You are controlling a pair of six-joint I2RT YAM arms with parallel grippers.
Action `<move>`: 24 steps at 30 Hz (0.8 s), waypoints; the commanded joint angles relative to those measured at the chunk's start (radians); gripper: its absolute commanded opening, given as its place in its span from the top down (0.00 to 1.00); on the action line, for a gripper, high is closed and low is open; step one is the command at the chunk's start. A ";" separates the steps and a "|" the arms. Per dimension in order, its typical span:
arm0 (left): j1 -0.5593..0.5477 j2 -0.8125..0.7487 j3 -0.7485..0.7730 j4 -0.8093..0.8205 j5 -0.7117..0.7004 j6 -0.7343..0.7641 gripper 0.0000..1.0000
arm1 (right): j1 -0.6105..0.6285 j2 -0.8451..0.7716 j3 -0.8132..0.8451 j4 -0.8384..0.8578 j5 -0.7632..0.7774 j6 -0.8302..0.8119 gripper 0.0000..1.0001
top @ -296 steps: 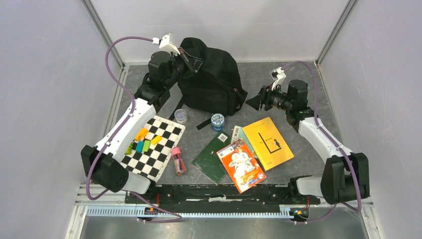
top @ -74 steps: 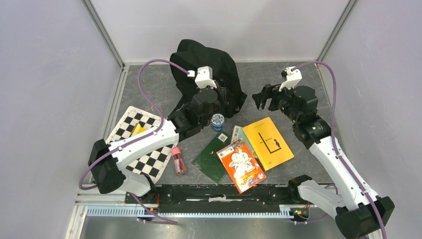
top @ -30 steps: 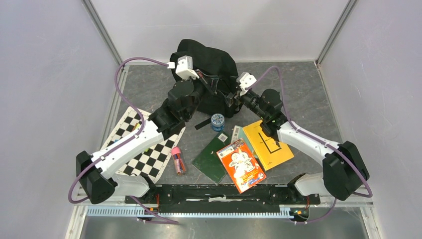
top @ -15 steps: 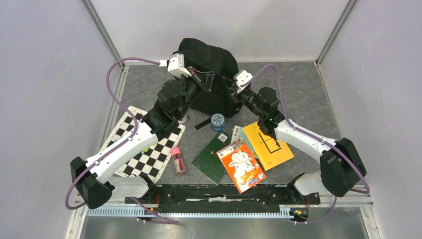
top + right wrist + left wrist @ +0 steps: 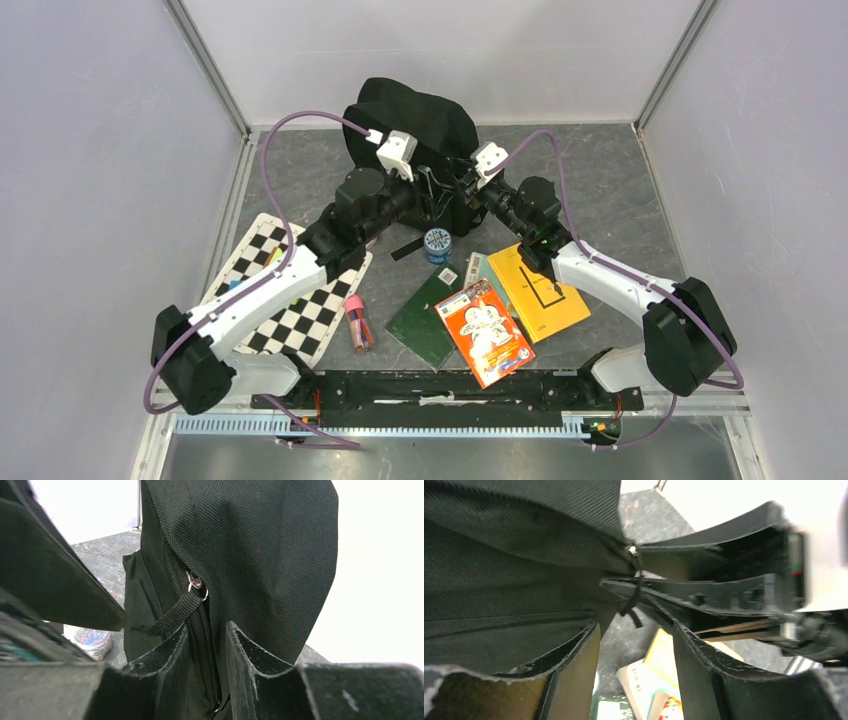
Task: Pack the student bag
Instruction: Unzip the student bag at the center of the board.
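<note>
The student bag (image 5: 420,115) is a black fabric backpack standing upright at the back centre of the table. Both grippers meet at its front face. My left gripper (image 5: 432,190) (image 5: 636,645) is open with nothing between its fingers; the black zipper pull (image 5: 634,597) hangs just beyond them. My right gripper (image 5: 462,188) (image 5: 207,655) is partly open around a fold of the bag's fabric (image 5: 260,540) along the closed zipper seam. The strap pull (image 5: 170,615) and its ring lie just above the right fingers (image 5: 245,655).
In front of the bag lie a blue-lidded jar (image 5: 437,243), a yellow book (image 5: 540,285), an orange comic (image 5: 485,330) and a green book (image 5: 428,315). A checkerboard (image 5: 290,300) with coloured blocks and a pink-capped tube (image 5: 357,320) lie to the left. A small clear jar (image 5: 92,640) stands beside the bag.
My left gripper has opened and let go of the bag, shifting right toward the zipper. My right gripper, wide a second ago, has partly closed around the bag's seam.
</note>
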 commanded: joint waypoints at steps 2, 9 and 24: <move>0.058 0.055 0.030 0.041 0.135 0.106 0.38 | 0.004 -0.040 -0.007 0.017 0.005 0.016 0.64; 0.068 0.075 0.021 0.103 0.091 0.109 0.42 | 0.003 -0.035 -0.003 0.018 0.004 0.015 0.64; 0.069 0.146 0.105 0.085 0.156 0.218 0.42 | 0.003 -0.028 0.001 0.019 -0.001 0.015 0.64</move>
